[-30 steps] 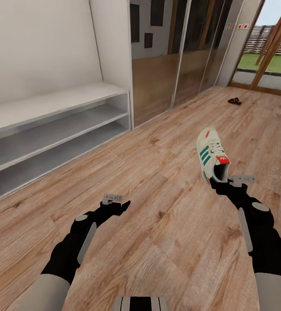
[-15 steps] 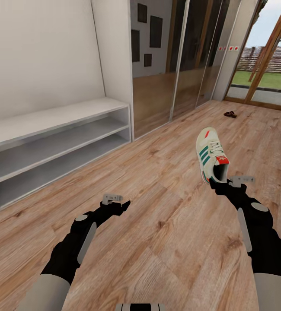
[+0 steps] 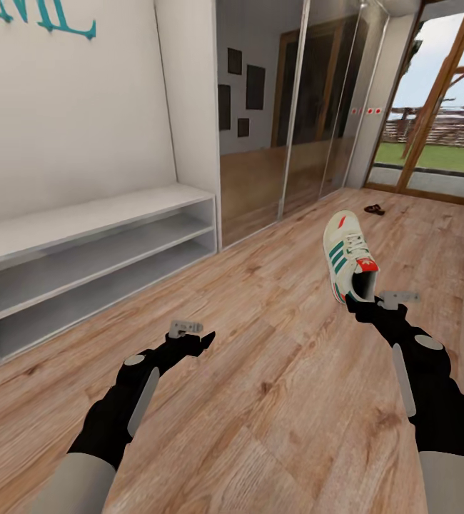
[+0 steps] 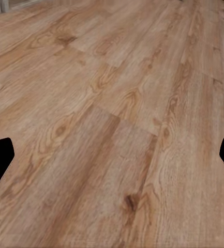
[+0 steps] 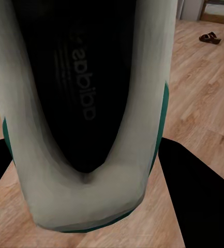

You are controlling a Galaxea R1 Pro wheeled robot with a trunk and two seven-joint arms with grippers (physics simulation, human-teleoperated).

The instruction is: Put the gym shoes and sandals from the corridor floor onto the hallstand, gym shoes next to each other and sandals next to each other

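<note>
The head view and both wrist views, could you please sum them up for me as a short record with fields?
held item: cream-white sneaker with green stripes, lifted off the floor, toe pointing away from the robot
right gripper: shut on the sneaker's heel end
left gripper: open, holding nothing, above the floor
rack: pale grey-white low shelf unit against the wall at left, shelves bare
floor: light brown wood planks
other footwear: dark brown sandal on the floor near the far glass door
</note>
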